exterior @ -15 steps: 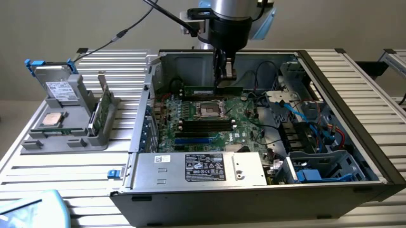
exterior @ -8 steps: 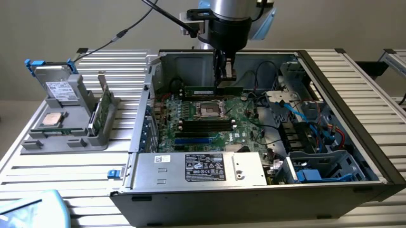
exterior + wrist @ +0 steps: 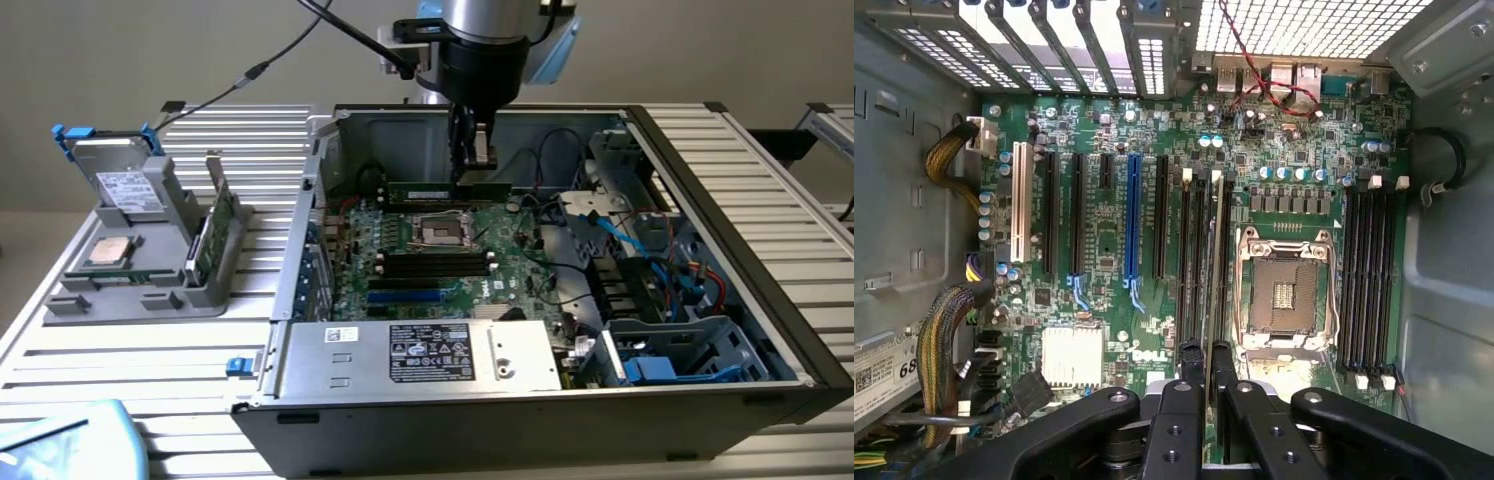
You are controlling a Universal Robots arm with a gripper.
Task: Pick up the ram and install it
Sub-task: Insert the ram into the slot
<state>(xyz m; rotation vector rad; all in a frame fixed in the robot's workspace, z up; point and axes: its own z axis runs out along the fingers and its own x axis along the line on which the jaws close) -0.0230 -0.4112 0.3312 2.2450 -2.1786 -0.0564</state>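
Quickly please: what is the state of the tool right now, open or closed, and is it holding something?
The tool: closed, holding the long, thin dark-green ram stick.

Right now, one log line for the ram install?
gripper: shut on ram | location: inside open case, at memory slots beside CPU socket | seated: cannot tell

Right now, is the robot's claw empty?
No, the gripper is clamped on the ram, a long green stick, over the motherboard.
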